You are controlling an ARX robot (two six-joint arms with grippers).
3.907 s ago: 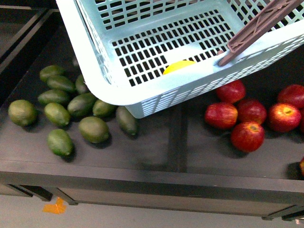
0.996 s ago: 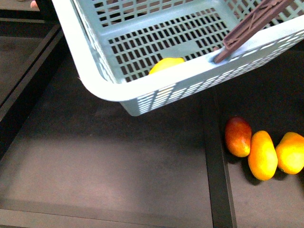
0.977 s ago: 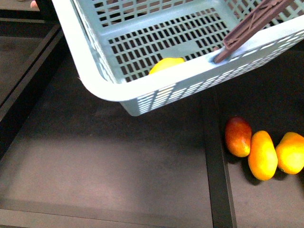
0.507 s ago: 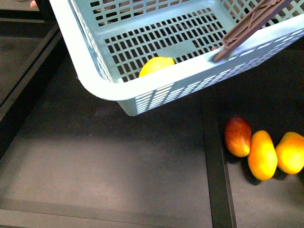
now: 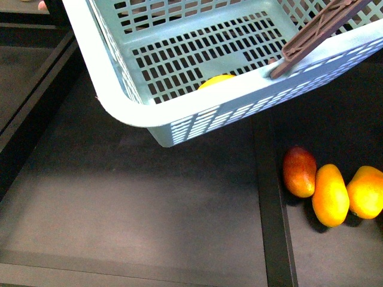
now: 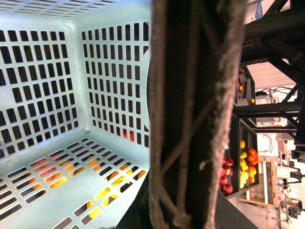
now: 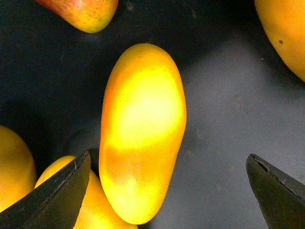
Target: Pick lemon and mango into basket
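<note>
Hovering open over the mango (image 7: 143,129), right claw (image 7: 167,156) has one finger (image 7: 57,193) above a touching neighbour mango (image 7: 93,210); could snag both.

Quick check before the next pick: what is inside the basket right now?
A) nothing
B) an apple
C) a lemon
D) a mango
C: the lemon shows yellow just behind the basket rim, while the mangoes lie outside it.

Neighbour mangoes (image 7: 57,191) lie on both sides of the middle mango (image 7: 143,129).
</note>
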